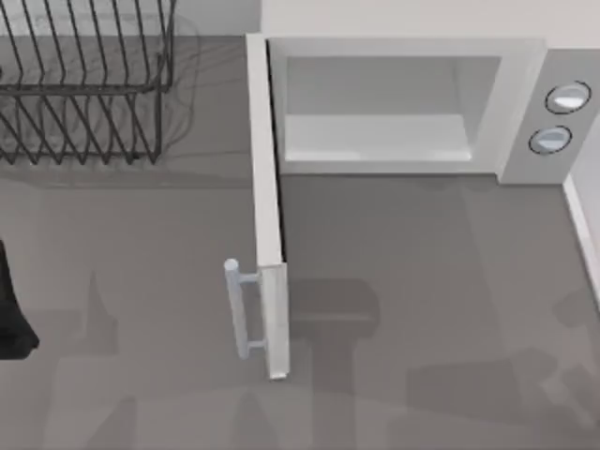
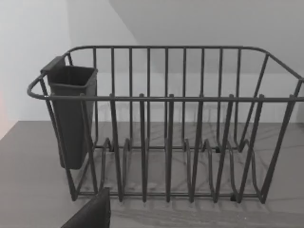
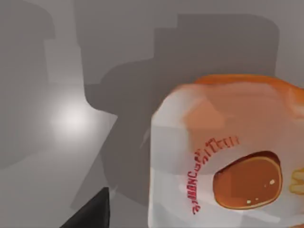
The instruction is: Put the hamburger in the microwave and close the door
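Note:
The microwave [image 1: 520, 103] stands at the back right of the table, its pale cavity [image 1: 375, 112] showing nothing inside. The door [image 1: 267, 206] is swung wide open toward the front, its silver bar handle [image 1: 239, 309] on the left face. In the right wrist view the hamburger [image 3: 223, 156] sits very close, orange-brown with a pale wrapped top and red lettering. A dark part of my right gripper [image 3: 92, 211] shows beside it, a gap of grey table between them. My left gripper [image 2: 90, 213] is parked at the left, facing the dish rack.
A black wire dish rack [image 1: 84, 84] with a dark cutlery cup [image 2: 71, 114] occupies the back left. My left arm [image 1: 11, 309] shows at the table's left edge. A white border [image 1: 586, 234] runs along the right side. Arm shadows fall on the grey table [image 1: 422, 281].

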Controlling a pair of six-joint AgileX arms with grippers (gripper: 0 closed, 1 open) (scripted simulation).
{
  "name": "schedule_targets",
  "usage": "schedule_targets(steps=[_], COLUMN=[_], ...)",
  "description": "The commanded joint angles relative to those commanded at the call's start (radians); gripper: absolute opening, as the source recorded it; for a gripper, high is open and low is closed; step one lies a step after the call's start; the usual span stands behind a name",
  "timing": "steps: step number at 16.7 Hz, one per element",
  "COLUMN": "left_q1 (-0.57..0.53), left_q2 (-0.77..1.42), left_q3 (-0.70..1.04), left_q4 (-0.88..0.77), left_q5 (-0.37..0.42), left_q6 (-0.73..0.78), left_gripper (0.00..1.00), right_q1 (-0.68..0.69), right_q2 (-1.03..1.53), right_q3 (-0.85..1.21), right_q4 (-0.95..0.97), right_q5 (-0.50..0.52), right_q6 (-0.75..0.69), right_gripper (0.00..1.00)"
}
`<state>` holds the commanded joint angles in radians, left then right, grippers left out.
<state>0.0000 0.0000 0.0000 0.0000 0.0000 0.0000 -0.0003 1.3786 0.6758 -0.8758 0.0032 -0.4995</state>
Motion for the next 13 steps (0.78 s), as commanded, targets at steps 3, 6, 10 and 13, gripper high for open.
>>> schedule_targets(steps=[3,6,10,13], left_q1=[0.000,0.000,0.000,0.000], left_q2=[0.000,0.000,0.000,0.000], left_q3=[0.000,0.000,0.000,0.000], left_q4=[0.000,0.000,0.000,0.000], left_q5=[0.000,0.000,0.000,0.000], left_q6=[0.000,0.000,0.000,0.000], left_gripper=[1.00,1.00,1.00,1.00], right_q1=[0.000,0.001,0.001,0.001], right_q2=[0.077,0.136,0.146,0.146], right_q3=[-0.076,-0.131,-0.141,-0.141], right_q4=[0.166,0.270,0.287,0.287], right_q5=[0.000,0.000,0.000,0.000], right_q6=[0.002,0.002,0.003,0.003], right_gripper=[1.00,1.00,1.00,0.85])
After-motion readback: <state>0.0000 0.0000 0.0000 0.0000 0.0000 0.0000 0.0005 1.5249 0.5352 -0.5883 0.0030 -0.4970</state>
